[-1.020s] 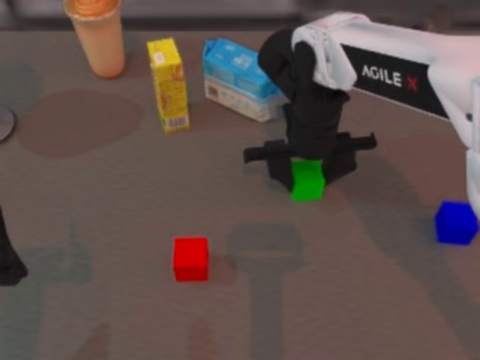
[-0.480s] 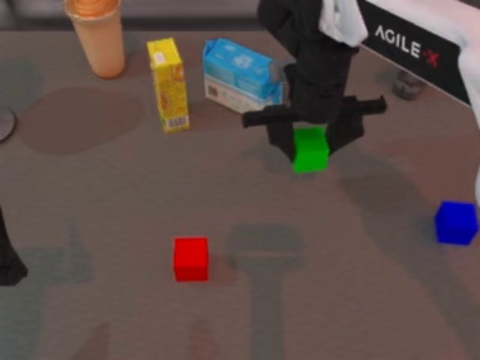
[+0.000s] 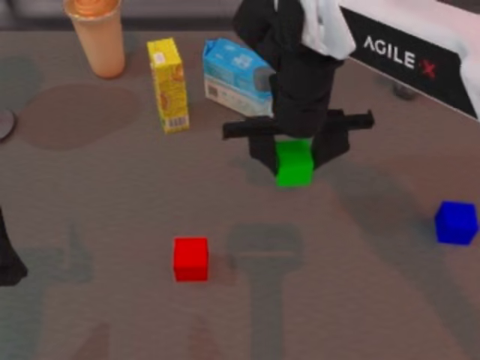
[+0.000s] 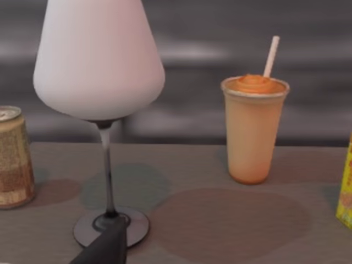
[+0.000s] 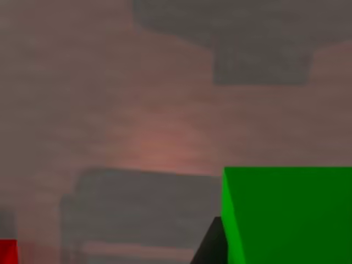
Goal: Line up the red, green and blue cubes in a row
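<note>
- Green cube is clamped between the fingers of my right gripper; it hangs just in front of the light-blue carton, toward the near edge of the table. Its shadow on the tabletop sits apart from it, so it looks lifted off the surface.
- In right wrist view the green cube fills the corner nearest the cam, w/ a dark finger edge just beside it and the tabletop below.
- Red cube rests on the table, well apart from the green cube, nearer the front edge and to the left of it. A sliver of red also shows at the rim of right wrist view.
- Blue cube rests near the table's right edge, well apart from the green cube, to its right and a bit nearer the front.
- My right arm reaches in from the right, crossing over the back of the table; it covers part of the light-blue carton.
- Yellow carton stands upright just left of the light-blue carton, not touching it.
- Orange drink cup stands at the back, left of the yellow carton; left wrist view shows it w/ a straw.
- My left gripper is parked at the table's left edge, far from the green cube; can't tell its finger state.
- Left wrist view also shows a wine glass and a can, both left of the cup.
</note>
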`<state>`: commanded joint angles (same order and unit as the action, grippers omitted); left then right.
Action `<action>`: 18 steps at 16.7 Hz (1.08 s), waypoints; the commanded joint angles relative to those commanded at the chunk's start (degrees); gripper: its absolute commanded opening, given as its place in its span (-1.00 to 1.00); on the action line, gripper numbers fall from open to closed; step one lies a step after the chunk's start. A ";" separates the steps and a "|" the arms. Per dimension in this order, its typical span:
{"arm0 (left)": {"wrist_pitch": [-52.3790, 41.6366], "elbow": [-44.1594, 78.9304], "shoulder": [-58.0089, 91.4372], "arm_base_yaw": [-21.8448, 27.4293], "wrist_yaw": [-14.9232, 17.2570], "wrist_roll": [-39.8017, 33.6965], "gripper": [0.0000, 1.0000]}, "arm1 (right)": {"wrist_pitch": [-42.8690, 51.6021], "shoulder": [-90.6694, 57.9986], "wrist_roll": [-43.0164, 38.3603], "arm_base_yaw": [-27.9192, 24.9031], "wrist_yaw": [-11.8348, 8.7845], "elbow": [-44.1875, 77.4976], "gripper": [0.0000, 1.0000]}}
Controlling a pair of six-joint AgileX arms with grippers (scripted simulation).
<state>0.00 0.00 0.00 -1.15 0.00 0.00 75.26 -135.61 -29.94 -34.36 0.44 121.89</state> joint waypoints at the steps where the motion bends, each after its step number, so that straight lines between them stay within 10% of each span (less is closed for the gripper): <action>1: 0.00 0.00 0.00 0.00 0.00 0.00 1.00 | -0.74 1.82 -2.48 -1.72 -0.02 -2.80 -1.00; 7: 0.00 0.00 0.00 0.00 0.00 0.00 1.00 | -4.83 11.93 -16.25 -11.41 0.09 -17.64 -1.00; 18: 0.00 0.00 0.00 0.00 0.00 0.00 1.00 | -13.95 10.39 -17.05 -11.96 -0.01 -24.53 -1.00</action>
<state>0.00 0.00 0.00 -1.15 0.00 0.00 61.31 -125.22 -46.99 -46.32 0.44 97.35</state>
